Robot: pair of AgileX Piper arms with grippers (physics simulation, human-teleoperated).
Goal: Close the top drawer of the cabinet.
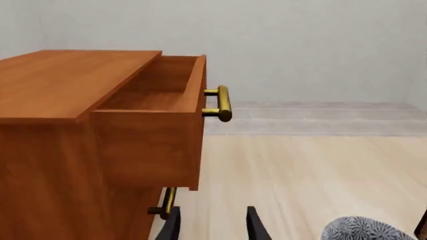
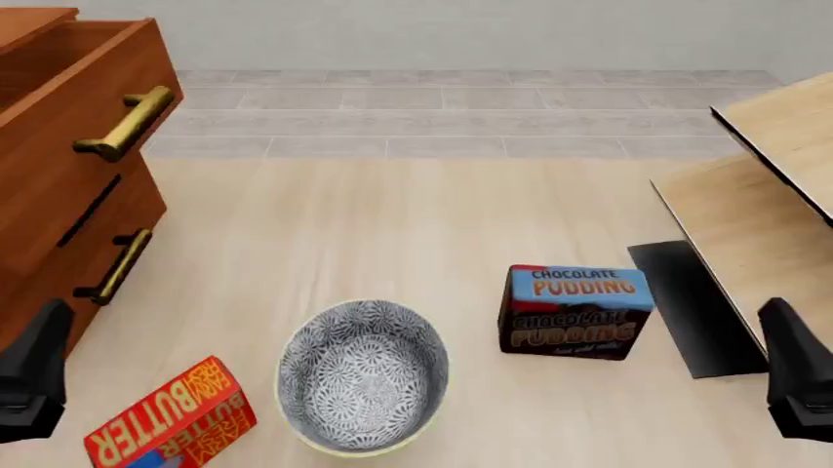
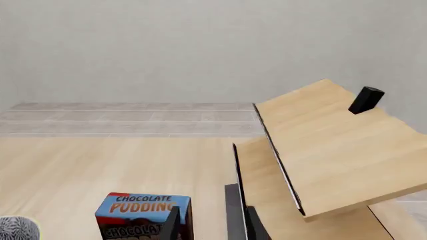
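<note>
Top drawer [image 1: 160, 125] pulled well out of the cabinet [image 1: 53, 150], sits at the far left of the worktop [image 2: 390, 224]. Shows an open, hollow inside in the left wrist view, with its brass bar handle [image 1: 223, 103] sticking out from the front. Same drawer [image 2: 78, 88] and handle [image 2: 127, 124] visible at the left edge of the front view, above a lower drawer handle [image 2: 115, 265].

Left gripper [image 1: 212, 225] held back on the near side, clear of the cabinet. Fingers [image 1: 169, 227] spread apart, released, holding nothing. Seen in the front view as a dark shape [image 2: 33, 375] at the near left edge.

Right gripper [image 3: 212, 225] at the near right, fingers [image 3: 172, 222] apart too, grasping nothing, pointed toward the chocolate pudding box [image 3: 143, 215]. Pale light-wood furniture [image 3: 333, 150] tilted on the right.

Middle of the worktop: patterned bowl [image 2: 362, 375], chocolate pudding box [image 2: 575, 312] to its right, butter box [image 2: 172, 419] lying near left.
</note>
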